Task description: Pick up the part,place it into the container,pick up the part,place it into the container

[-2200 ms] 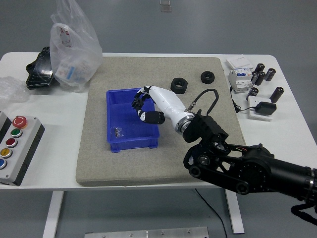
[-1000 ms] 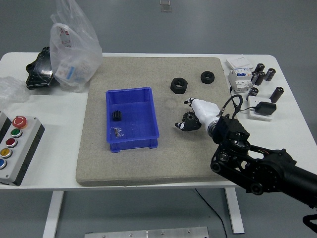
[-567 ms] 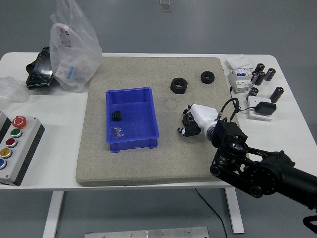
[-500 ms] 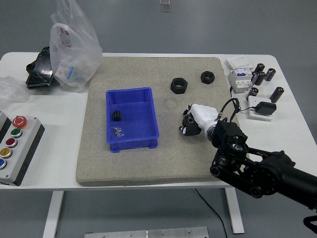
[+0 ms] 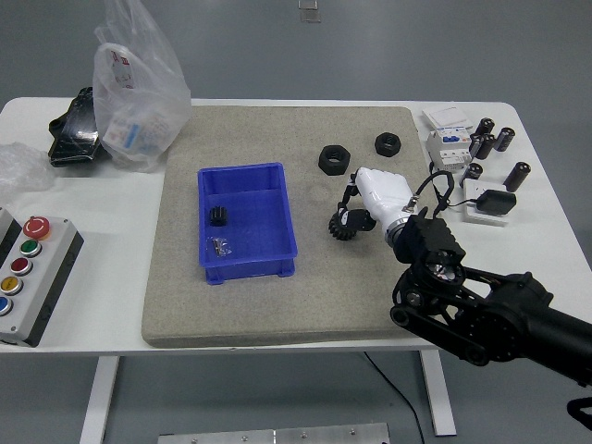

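Note:
My right hand (image 5: pixel 344 222), white-shelled with black fingers, hangs over the grey mat (image 5: pixel 277 305) just right of the blue container (image 5: pixel 282 213). Its fingers are curled on a small black toothed part (image 5: pixel 339 229), seen below the fingertips. The container holds another small black gear (image 5: pixel 218 216) and a little metal piece (image 5: pixel 220 245). Two black hex nuts (image 5: pixel 334 159) (image 5: pixel 388 143) lie on the mat behind the hand. The black right arm (image 5: pixel 481 314) comes in from the lower right. The left arm is out of the picture.
A clear plastic bag (image 5: pixel 139 83) and a black object (image 5: pixel 74 129) sit at the back left. A button box (image 5: pixel 23 277) is at the left edge. A breaker (image 5: pixel 447 143), several dark cylinders (image 5: pixel 490 139) and a black adapter (image 5: pixel 492 202) lie at the right.
The right hand came back from over the container, dropped to the mat to its right, curled onto the toothed part, and has now risen slightly up and left with it.

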Controlling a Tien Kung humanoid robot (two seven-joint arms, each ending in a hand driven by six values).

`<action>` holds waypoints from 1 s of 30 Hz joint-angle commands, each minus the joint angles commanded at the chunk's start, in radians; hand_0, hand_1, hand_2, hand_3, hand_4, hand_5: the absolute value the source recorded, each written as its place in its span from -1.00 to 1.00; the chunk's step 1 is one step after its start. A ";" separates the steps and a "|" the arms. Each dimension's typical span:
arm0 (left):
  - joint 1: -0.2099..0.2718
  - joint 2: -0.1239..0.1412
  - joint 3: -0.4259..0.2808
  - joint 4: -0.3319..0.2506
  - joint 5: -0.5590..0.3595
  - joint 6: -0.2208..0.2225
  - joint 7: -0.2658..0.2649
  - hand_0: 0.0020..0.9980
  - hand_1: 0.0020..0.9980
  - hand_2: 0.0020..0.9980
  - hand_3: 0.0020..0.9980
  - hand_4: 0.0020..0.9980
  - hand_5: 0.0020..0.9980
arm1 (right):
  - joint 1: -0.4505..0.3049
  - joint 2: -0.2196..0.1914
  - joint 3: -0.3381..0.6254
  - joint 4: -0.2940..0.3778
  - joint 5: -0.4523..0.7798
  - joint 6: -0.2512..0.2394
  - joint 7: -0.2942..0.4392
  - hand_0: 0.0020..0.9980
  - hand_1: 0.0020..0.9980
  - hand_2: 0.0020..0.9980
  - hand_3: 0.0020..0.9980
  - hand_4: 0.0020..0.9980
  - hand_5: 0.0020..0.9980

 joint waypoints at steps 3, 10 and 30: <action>0.001 0.000 0.000 0.000 -0.001 0.000 0.001 0.68 0.54 0.53 0.80 0.85 0.68 | 0.015 0.015 -0.008 0.009 0.043 -0.066 0.000 -0.09 0.05 -0.39 -0.30 -0.76 -1.00; -0.002 -0.001 0.005 0.000 -0.005 -0.002 -0.001 0.68 0.54 0.52 0.80 0.84 0.68 | 0.021 0.027 0.024 0.030 -0.010 -0.051 0.000 -0.04 0.09 -0.33 -0.21 -0.62 -1.00; 0.002 0.000 0.000 0.000 -0.004 0.004 0.004 0.68 0.54 0.52 0.79 0.83 0.68 | -0.015 -0.035 0.076 0.061 0.066 0.266 0.000 0.02 0.61 0.79 0.95 0.63 -0.38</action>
